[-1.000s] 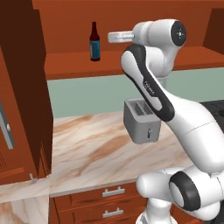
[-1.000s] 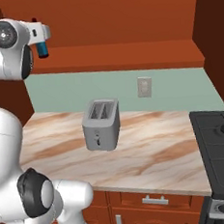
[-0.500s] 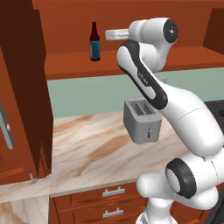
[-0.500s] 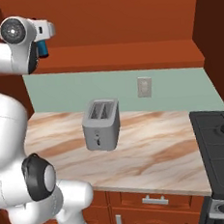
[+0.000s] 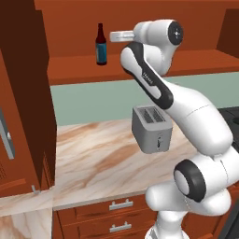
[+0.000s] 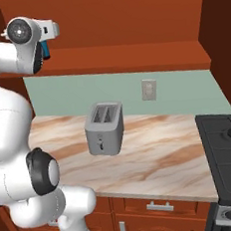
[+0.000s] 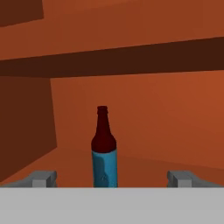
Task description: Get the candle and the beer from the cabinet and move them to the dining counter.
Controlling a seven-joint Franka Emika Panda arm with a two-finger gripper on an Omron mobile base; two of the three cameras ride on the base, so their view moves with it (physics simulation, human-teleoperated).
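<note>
Beer (image 5: 101,45): we see it upright on the bottom board of the cabinet (image 5: 140,65), alone there, blue label facing us, narrow neck up.
Gripper (image 7: 111,178): we find it level with the beer and short of it, not touching; in the hand view its fingertips (image 7: 43,178) stand spread wide, one on each side of the bottle, nothing between them but air.
Cabinet door (image 5: 23,102): we see it swung open, well left of the beer.
Toaster (image 5: 150,128): we see it on the marbled counter (image 5: 93,158), below the beer and to its right.
Stove (image 6: 226,152): far right of the beer, low.
</note>
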